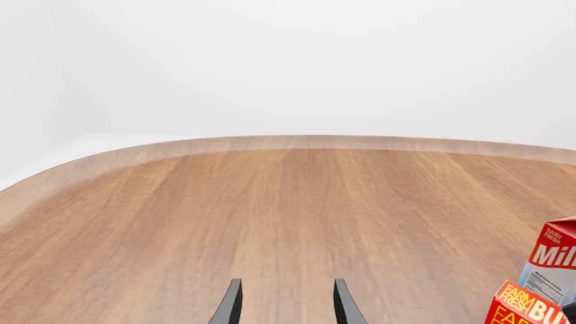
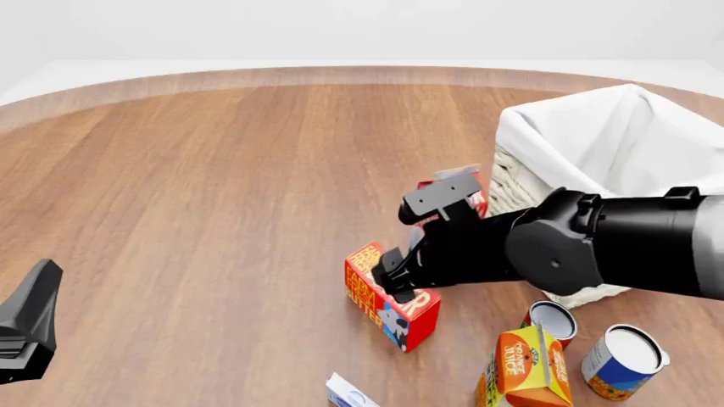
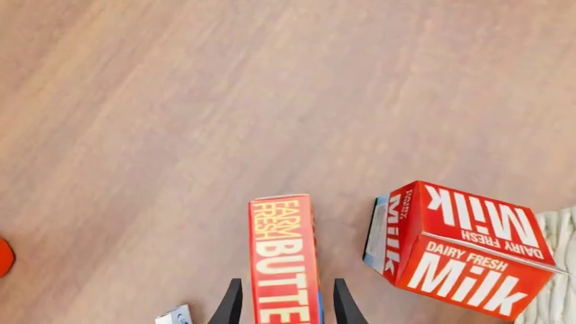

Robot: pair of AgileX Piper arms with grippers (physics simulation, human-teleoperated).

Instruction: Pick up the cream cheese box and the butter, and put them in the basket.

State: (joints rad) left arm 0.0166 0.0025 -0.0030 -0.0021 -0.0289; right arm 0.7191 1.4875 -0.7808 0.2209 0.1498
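The butter (image 3: pixel 283 260), nearest the lens in the right wrist view, runs lengthwise between the right fingers (image 3: pixel 344 302), one dark tip on each long side. They stand apart around the box; whether either tip touches the cardboard I cannot tell, and nothing shows a firm clamp. In the front view the butter (image 2: pixel 391 305) lies on the worktop (image 2: pixel 226 186) under the right gripper (image 2: pixel 396 271), its picture end toward the camera.

The main risk, as I judge it, is the milk carton (image 3: pixel 459 243), which sits tipped just beside the butter on the basket side. If the fingers close off-centre or the box is dragged sideways, the carton could be knocked over or pushed against the basket (image 2: pixel 611 144). A grip taken near one end could also let the long box swing and slip on the lift. The basket rim stands high, so a low carry might strike it.

The cream cheese box (image 2: pixel 351 393) lies near the front edge, well apart from the butter, untouched. A juice carton (image 2: pixel 526 365) and two tins (image 2: pixel 622 360) crowd the path near the basket.

The left fingers (image 1: pixel 347 304) hang apart over bare worktop, holding nothing.
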